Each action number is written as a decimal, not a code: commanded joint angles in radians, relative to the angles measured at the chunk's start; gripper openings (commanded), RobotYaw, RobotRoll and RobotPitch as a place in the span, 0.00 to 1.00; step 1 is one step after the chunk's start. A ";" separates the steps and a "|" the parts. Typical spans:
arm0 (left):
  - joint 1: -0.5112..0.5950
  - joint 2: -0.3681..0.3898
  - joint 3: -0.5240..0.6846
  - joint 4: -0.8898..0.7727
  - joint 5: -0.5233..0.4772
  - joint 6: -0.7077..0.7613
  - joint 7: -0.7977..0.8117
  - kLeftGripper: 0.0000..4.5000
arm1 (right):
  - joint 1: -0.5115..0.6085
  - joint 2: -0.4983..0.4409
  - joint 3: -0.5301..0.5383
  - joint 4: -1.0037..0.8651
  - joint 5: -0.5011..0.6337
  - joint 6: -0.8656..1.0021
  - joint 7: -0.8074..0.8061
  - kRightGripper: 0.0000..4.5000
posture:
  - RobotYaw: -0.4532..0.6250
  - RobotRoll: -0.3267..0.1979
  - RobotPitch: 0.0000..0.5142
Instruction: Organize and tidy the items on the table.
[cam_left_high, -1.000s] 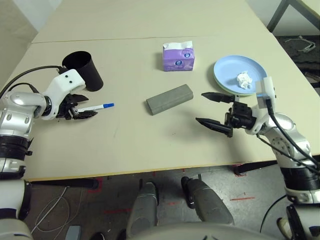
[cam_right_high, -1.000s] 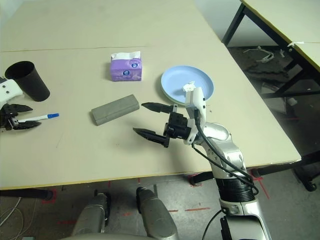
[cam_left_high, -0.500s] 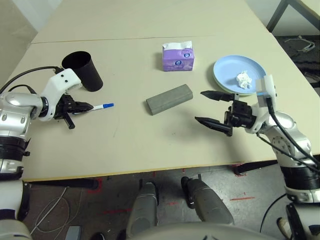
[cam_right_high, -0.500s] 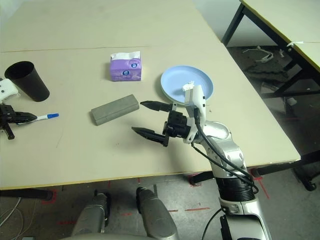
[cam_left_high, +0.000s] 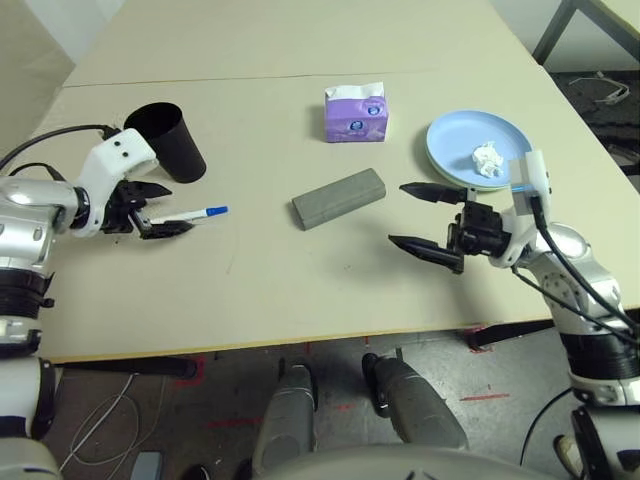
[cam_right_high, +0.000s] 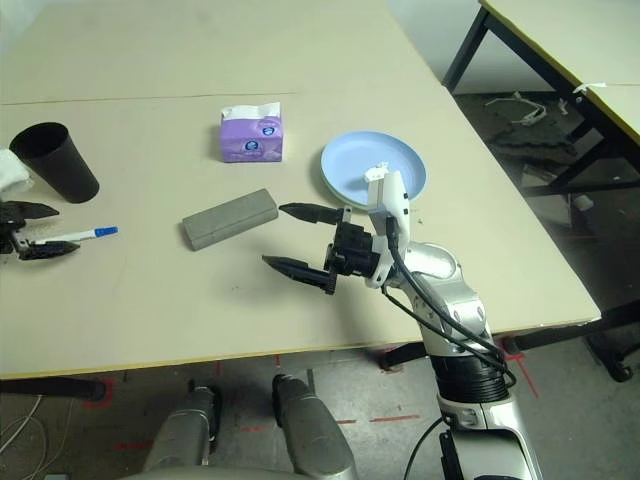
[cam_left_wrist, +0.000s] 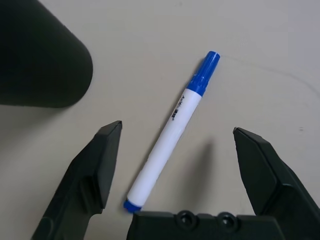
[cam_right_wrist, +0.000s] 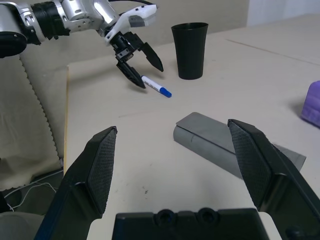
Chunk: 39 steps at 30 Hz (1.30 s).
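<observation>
We see the left claw (cam_left_high: 160, 212), wide open and empty, around the blue-capped marker (cam_left_high: 190, 215); the right claw (cam_left_high: 415, 220) is wide open, empty.

A large pale beige tabletop (cam_left_high: 300, 290) with a thin seam line across it carries a grey oblong glasses case (cam_left_high: 340, 199), the landmark of the spread. Left of the glasses case lies a white marker with a blue cap (cam_left_high: 190, 215); beyond the case to the left is a black cup (cam_left_high: 178, 150). Directly beyond the case sits a purple tissue pack (cam_left_high: 356, 115), and to its right rests a stack of plates, blue on top (cam_left_high: 450, 140).
</observation>
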 joint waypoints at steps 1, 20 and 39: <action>-0.019 -0.012 -0.024 0.061 0.034 -0.043 0.005 0.99 | 0.015 -0.008 0.005 -0.024 -0.007 -0.002 -0.003 1.00 | 0.25 0.62 0.44; -0.047 -0.036 -0.003 0.190 0.030 -0.093 -0.020 0.17 | 0.004 -0.004 0.008 -0.054 0.005 0.018 -0.026 1.00 | 0.24 0.62 0.43; -0.039 -0.082 0.225 -0.030 -0.254 0.067 -0.045 0.06 | -0.001 0.019 -0.014 -0.032 0.019 0.023 -0.052 1.00 | 0.26 0.62 0.43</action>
